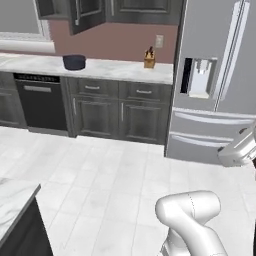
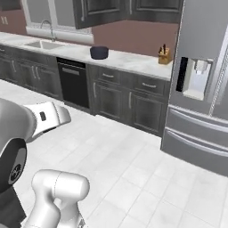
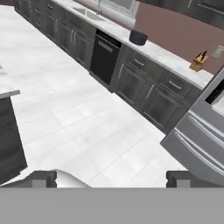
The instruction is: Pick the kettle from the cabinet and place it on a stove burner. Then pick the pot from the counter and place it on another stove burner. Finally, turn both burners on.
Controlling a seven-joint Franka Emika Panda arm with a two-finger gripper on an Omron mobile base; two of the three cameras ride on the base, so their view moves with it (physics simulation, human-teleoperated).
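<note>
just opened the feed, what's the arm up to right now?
Nothing is being handled yet. The tool is open and empty, raised over the tiled floor well back from the units. The pot sits on the counter above the dishwasher, with a knife block further along toward the fridge. A sink lies at the counter's far end in the right base view. The pot has not been picked up.
</note>
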